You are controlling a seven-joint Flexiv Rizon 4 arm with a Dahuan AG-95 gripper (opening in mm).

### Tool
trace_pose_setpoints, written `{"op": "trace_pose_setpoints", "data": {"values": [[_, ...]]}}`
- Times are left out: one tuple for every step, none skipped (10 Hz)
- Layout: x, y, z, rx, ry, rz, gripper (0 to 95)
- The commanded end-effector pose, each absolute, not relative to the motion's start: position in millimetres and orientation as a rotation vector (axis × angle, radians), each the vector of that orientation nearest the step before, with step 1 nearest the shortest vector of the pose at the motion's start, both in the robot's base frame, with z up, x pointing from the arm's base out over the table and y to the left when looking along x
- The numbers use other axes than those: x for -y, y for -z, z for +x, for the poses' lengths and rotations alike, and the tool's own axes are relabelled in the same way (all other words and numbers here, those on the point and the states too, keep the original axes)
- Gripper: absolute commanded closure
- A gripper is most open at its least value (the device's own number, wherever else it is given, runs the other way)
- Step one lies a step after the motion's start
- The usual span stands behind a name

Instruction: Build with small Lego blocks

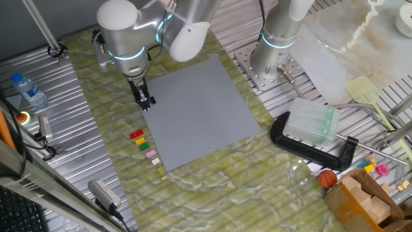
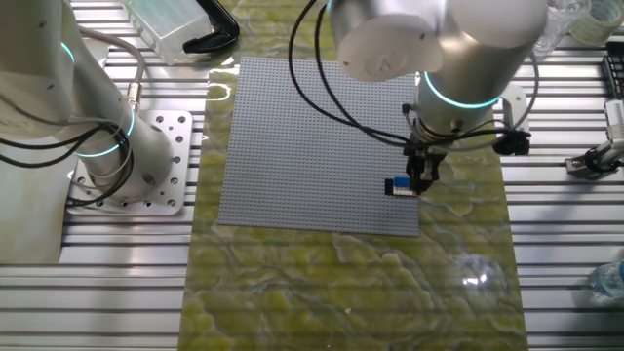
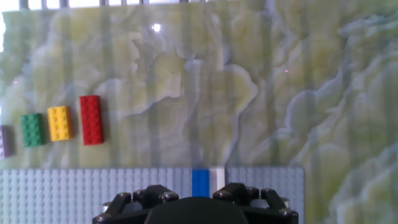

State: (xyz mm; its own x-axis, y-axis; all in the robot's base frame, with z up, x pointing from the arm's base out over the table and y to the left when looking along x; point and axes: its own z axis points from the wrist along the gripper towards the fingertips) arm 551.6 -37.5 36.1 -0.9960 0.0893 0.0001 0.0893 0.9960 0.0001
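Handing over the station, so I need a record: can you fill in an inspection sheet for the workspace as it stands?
Surface: green marbled mat on a slatted metal table; grey baseplate lies flat on it.
Job's things: blue block and white block at the baseplate edge; red block, yellow block, green block in a row on the mat.
Clutter: water bottle, black clamp.
Grippers: gripper over the blue block; jaw state unclear.
Cables: black cables on the arm.
Surroundings: second arm base.
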Motion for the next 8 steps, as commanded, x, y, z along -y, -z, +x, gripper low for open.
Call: {"op": "trace_pose_setpoints", "data": {"values": [[37.7,-38.6,549.9,3.142,-0.014,-0.136,95.0],[37.5,-38.5,549.8,3.142,-0.003,-0.122,95.0],[36.6,-37.5,549.2,3.138,-0.004,-0.123,95.0],[35.5,-35.8,547.7,3.131,-0.012,-0.127,95.0],[34.6,-32.2,543.9,3.128,-0.017,-0.131,95.0],[34.9,-31.4,542.6,3.128,-0.018,-0.129,95.0],[35.0,-31.2,542.2,3.126,-0.026,-0.13,95.0],[35.1,-31.2,542.0,3.126,-0.034,-0.132,95.0]]}}
